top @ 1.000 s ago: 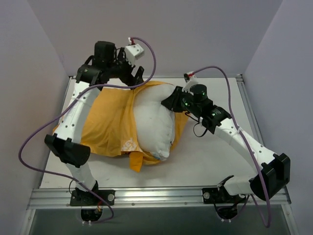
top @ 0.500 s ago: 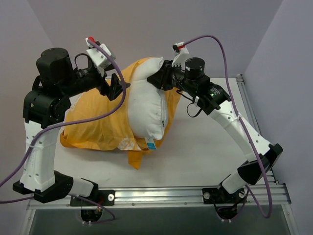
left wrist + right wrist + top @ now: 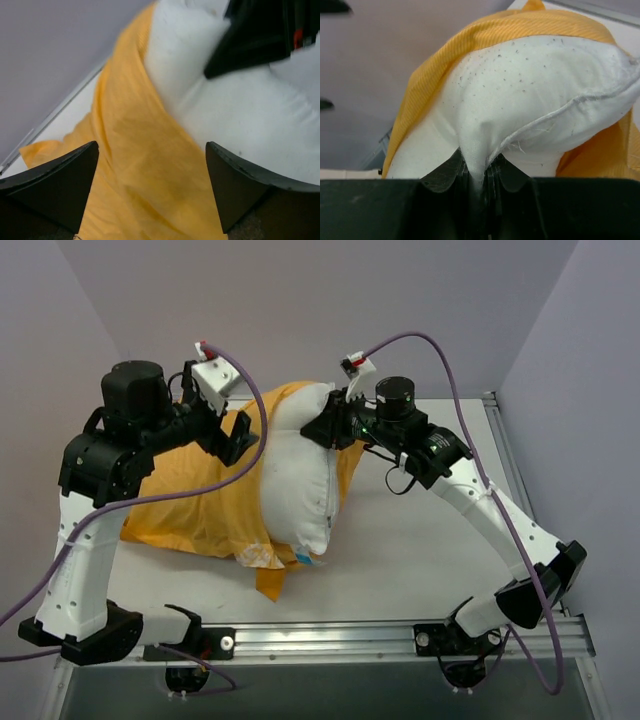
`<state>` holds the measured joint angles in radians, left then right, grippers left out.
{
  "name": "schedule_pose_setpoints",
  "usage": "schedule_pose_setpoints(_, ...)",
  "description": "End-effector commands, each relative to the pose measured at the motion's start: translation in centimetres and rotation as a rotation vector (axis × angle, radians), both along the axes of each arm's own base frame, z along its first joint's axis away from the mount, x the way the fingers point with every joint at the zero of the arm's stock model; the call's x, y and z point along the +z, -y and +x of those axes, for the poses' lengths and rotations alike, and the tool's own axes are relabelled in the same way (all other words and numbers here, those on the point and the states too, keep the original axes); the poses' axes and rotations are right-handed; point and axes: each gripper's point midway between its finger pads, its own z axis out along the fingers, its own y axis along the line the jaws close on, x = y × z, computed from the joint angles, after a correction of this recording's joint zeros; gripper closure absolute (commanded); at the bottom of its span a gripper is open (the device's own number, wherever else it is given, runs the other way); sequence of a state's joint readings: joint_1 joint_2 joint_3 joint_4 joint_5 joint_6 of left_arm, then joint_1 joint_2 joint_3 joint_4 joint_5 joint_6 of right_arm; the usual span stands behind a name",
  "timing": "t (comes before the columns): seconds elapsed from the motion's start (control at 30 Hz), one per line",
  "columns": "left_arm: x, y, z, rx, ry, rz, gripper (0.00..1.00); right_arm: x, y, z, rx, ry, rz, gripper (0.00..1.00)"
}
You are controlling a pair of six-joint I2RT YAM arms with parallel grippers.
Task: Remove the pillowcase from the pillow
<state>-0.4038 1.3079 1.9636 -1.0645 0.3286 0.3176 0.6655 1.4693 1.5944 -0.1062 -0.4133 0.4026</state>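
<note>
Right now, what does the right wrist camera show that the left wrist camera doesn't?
Only the right wrist view: the right claw shut on a pinched fold of the white pillow, its seam visible. Only the left wrist view: the left claw open, fingers wide apart, facing the orange pillowcase. Both: the pillow bulging out of the pillowcase.

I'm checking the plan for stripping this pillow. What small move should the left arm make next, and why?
Probably lower the left gripper onto the pillowcase beside the bared pillow and close on the fabric. Its jaws stand open with nothing between them, while the right gripper is shut on a pillow corner, so only the cover lacks a grip.
</note>
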Motion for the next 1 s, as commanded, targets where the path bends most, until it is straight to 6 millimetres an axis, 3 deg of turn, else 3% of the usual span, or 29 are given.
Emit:
schedule_pose_setpoints(0.0,4.6,1.5,2.2,0.021,0.077,-0.138,0.11,2.5,0.5,-4.5,0.149,0.151,0.001,1.0)
schedule_pose_setpoints(0.03,3.8,2.0,3.4,0.029,0.05,-0.135,0.2,2.0,0.7,-4.9,0.161,0.151,-0.016,1.0)
schedule_pose_setpoints(0.13,2.2,3.4,5.5,0.015,0.015,-0.121,0.22,1.1,1.1,-6.2,0.196,0.162,-0.059,1.0)
schedule_pose_setpoints(0.33,-0.9,8.5,5.4,-0.147,-0.069,-0.1,0.19,0.3,1.5,-7.1,0.217,0.161,-0.086,1.0)
schedule_pose_setpoints(0.43,-1.9,9.2,6.4,-0.123,-0.074,-0.07,0.28,0.0,1.6,-7.2,0.217,0.156,-0.088,1.0)
schedule_pose_setpoints(0.57,-1.9,9.4,7.3,-0.109,-0.066,-0.062,0.33,-0.1,1.7,-7.2,0.208,0.151,-0.084,1.0)
schedule_pose_setpoints(0.63,-2.2,9.7,7.4,-0.114,-0.075,-0.059,0.42,-0.1,1.7,-7.2,0.204,0.154,-0.086,1.0)
schedule_pose_setpoints(0.7,-3.3,9.7,7.6,-0.108,-0.099,-0.043,0.57,-0.1,1.9,-6.9,0.177,0.152,-0.088,1.0)
schedule_pose_setpoints(0.73,-4.0,9.6,8.0,-0.101,-0.108,-0.025,0.78,0.1,2.0,-6.8,0.166,0.154,-0.088,1.0)
schedule_pose_setpoints(0.8,-6.0,8.7,8.8,-0.053,-0.125,0.036,0.97,0.8,2.7,-6.5,0.122,0.171,-0.089,1.0)
schedule_pose_setpoints(0.87,-8.7,7.4,10.3,0.017,-0.149,0.114,0.98,1.6,3.5,-6.5,0.091,0.187,-0.087,1.0)
schedule_pose_setpoints(0.97,-11.3,5.0,13.0,0.116,-0.195,0.141,0.98,1.7,4.4,-6.4,0.046,0.183,-0.099,1.0)
